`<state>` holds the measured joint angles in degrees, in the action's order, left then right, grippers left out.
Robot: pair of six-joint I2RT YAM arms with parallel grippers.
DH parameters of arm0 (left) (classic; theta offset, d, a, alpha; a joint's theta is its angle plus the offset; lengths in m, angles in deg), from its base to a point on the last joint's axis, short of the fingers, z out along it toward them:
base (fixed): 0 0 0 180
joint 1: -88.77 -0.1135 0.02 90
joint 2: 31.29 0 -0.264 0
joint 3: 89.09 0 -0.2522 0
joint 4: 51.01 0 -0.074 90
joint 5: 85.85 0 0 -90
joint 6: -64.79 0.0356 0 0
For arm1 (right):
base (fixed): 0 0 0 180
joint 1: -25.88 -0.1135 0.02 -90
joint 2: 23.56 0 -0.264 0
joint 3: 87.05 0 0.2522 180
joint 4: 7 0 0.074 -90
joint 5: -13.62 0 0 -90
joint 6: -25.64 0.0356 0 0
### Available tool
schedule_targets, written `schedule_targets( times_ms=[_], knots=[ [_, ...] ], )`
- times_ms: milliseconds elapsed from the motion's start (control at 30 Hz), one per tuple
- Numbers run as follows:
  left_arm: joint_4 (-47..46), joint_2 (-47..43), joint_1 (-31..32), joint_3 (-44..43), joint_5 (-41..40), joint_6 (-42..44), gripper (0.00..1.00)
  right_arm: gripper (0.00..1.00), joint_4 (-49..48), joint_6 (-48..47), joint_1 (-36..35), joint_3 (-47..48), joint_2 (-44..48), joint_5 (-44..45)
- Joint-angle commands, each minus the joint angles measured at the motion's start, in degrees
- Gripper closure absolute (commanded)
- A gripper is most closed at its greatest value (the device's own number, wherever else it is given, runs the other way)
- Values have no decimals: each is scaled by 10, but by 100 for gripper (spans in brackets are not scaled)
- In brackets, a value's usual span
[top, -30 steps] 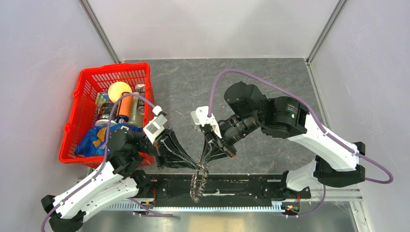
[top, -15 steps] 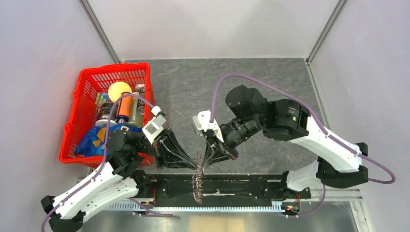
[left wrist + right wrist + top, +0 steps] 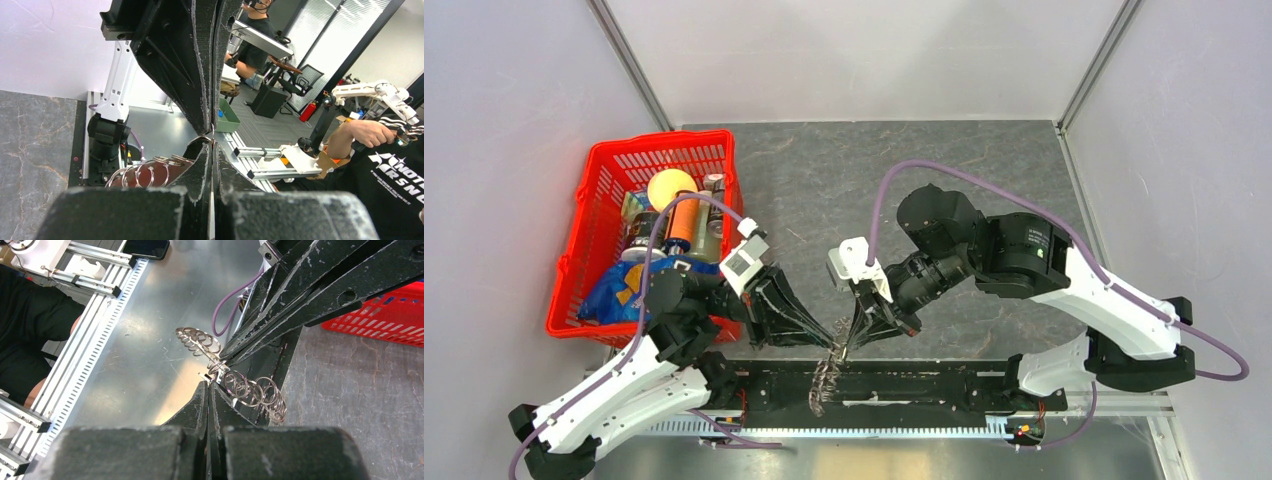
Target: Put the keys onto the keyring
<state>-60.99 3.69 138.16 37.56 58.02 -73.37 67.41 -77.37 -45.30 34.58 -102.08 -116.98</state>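
Hanging over the near edge of the grey marbled table [image 3: 804, 180], the keyring [image 3: 250, 390], a string of silvery metal loops, is dangling from the left gripper [image 3: 212, 145], whose jaws are pinching it tightly. The right gripper [image 3: 209, 387] is touching the loops with its tips, jaws closed; whether they are gripping anything cannot be told.

dark grey marbled tabletop [image 3: 824, 170], pale lilac walls [image 3: 864, 50], aluminium corner posts [image 3: 630, 60], glass-partitioned office [image 3: 320, 30] beyond
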Motion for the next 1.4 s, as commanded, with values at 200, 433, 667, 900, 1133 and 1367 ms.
schedule_targets(
  times_ms=[200, 433, 667, 900, 1133, 1367],
  knots=[
    [1, -4, 1, -13, -42, 2, 98, 100, -10, 2, -19, -8, 27, -1],
    [1, -4, 1, -15, -41, 2, 98, 100, -27, 18, -22, -20, 35, 44],
    [-2, -9, 1, -17, -34, -1, 98, 100, -51, 57, -23, -34, 63, 126],
    [-4, -12, 1, -18, -31, 1, 98, 100, -55, 73, -23, -65, 92, 152],
    [-5, -12, 1, -18, -29, 3, 98, 100, -67, 85, -22, -91, 98, 158],
    [-4, -18, 1, -17, -28, 2, 98, 100, -92, 147, -20, -180, 118, 339]
  ],
)
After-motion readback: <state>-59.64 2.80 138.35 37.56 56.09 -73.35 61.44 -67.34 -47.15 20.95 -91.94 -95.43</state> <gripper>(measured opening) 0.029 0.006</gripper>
